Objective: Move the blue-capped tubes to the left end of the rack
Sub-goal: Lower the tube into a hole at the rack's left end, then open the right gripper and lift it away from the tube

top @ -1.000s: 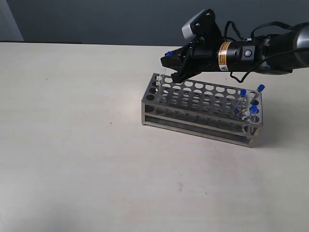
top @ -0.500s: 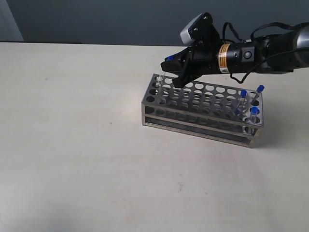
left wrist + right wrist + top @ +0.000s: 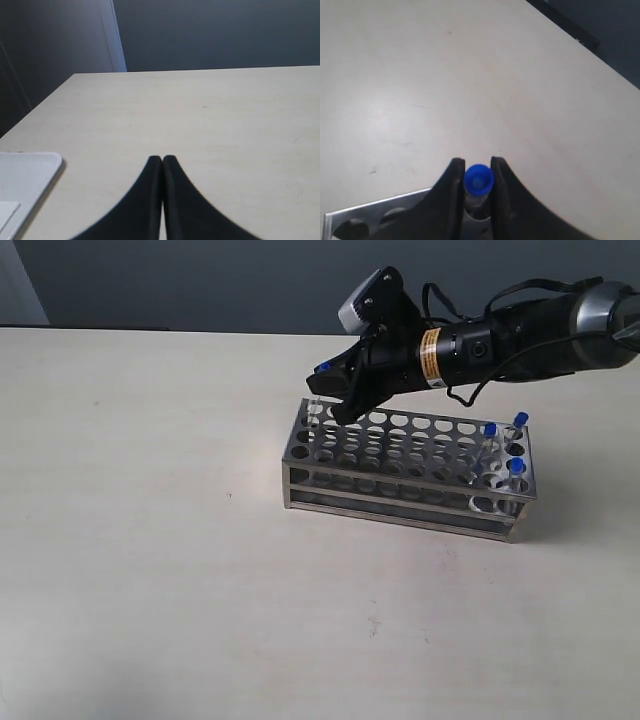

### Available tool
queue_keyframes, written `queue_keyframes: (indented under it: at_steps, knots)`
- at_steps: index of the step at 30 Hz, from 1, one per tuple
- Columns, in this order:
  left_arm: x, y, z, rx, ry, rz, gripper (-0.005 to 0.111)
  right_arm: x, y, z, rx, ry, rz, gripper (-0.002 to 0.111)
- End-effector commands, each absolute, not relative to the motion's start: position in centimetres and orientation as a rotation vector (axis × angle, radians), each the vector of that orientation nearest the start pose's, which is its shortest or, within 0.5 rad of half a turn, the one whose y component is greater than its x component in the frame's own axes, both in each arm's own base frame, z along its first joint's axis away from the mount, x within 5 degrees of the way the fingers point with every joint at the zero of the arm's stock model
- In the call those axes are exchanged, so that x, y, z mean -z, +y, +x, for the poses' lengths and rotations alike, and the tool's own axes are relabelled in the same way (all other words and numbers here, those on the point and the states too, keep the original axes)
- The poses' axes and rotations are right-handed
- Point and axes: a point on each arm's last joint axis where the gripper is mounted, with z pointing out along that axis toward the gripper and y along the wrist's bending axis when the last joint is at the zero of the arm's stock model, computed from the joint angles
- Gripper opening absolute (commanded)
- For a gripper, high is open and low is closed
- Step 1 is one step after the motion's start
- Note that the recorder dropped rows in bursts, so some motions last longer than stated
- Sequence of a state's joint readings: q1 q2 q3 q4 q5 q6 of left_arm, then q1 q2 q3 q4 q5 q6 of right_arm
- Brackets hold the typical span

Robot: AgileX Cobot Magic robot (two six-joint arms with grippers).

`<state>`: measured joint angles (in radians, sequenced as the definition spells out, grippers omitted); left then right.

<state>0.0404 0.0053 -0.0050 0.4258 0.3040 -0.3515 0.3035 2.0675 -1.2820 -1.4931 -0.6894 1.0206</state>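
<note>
Steel rack [image 3: 392,502]: stood on the tabletop [image 3: 150,560], one long side facing the exterior camera.
Held tube [image 3: 322,370]: blue-capped and tilted, with its lower end at the far left corner of the rack's top plate; whether it sat in a hole could not be told.
Right fingers [image 3: 454,175]: pinched the held tube just below its cap.
Other tubes [image 3: 490,430]: three blue-capped ones stood in holes at the rack's right end.
Left fingers [image 3: 162,161]: pressed together above the tabletop.

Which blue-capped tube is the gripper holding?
The tube at the rack's left end, in the right gripper; the other three stand free at the right end.
</note>
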Motion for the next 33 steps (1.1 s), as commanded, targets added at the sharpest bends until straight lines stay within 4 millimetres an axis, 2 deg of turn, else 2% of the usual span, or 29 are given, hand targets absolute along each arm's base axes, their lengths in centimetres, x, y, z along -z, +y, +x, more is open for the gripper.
queue_keyframes:
  at_steps: [1,8,18,21,24,26,33]
  knots:
    - [-19.0,1.3,5.4,-0.176,1.751,-0.070,0.000,-16.6,18.3,39.5,-0.647,1.809,-1.137,0.001]
    - [-19.0,1.3,5.4,-0.176,1.751,-0.070,0.000,-16.3,18.2,39.3,-0.651,1.838,-1.177,0.024]
    - [-19.0,1.3,5.4,-0.176,1.751,-0.070,0.000,-16.4,18.3,39.2,-0.668,1.828,-1.185,0.027]
    - [-19.0,1.3,5.4,-0.176,1.751,-0.070,0.000,-16.9,18.3,39.2,-0.660,1.818,-1.181,0.039]
    - [-19.0,1.3,5.4,-0.176,1.751,-0.070,0.000,-18.1,18.2,39.1,-0.636,1.794,-1.177,0.057]
    - [-19.0,1.3,5.4,-0.176,1.751,-0.070,0.000,-19.2,18.0,39.0,-0.603,1.775,-1.176,0.065]
    - [-19.0,1.3,5.4,-0.176,1.751,-0.070,0.000,-24.1,17.1,38.2,-0.467,1.730,-1.145,0.066]
